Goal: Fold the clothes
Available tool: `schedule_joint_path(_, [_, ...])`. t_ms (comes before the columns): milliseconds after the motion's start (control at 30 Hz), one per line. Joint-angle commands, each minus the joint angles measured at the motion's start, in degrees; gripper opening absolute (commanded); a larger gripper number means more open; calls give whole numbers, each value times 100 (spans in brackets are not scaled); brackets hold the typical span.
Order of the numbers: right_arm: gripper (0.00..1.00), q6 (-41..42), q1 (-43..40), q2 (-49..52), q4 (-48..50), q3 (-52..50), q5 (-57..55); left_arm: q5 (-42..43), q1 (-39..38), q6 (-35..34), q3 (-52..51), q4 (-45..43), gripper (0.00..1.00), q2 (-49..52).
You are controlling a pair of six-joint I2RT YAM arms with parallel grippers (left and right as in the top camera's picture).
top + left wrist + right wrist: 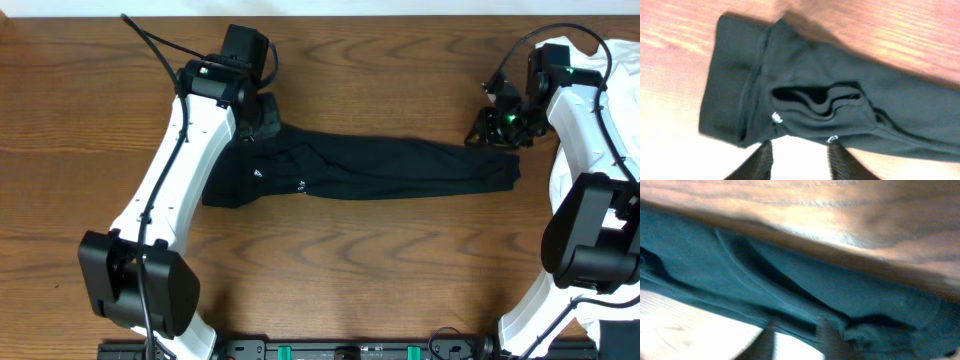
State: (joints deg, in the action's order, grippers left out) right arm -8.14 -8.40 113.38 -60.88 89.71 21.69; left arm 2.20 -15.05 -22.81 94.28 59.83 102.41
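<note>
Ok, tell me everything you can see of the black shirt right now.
The shirt is black, soft thin fabric, folded into a long narrow band lying flat across the table, wider at its left end. Small white logo marks show near that end, beside a gaping fold. The left gripper hangs over its left end, the right gripper at its right end; both open, neither seen pinching it.

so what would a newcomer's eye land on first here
The black shirt, folded into a long narrow band, lies across the middle of the wooden table. The left gripper sits at its left end, the right gripper at its right end, jaws apart. White cloth lies bunched at the far right corner.
</note>
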Motion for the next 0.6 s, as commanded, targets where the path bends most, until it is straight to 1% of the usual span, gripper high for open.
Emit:
schedule_joint_path(0, [8, -24, 68, -90, 125, -190, 363, 638, 11, 247, -192, -391, 25, 306])
schedule_joint_path(67, [5, -101, 136, -76, 247, -326, 358, 874, 0, 306, -267, -804, 15, 446])
schedule_joint_path(133, [5, -116, 186, -76, 435, -485, 361, 920, -15, 304, -304, -1132, 12, 601])
schedule_joint_path(233, [5, -114, 245, -76, 776, -772, 361, 920, -52, 304, -306, -1329, 12, 874])
schedule_joint_path(433, [6, -118, 264, -76, 1099, -1362, 310, 920, -164, 374, -313, -1257, 11, 1379])
schedule_joint_path(567, [7, -114, 251, -76, 1165, -1635, -439, 916, -208, 417, -376, -1215, 11, 1626])
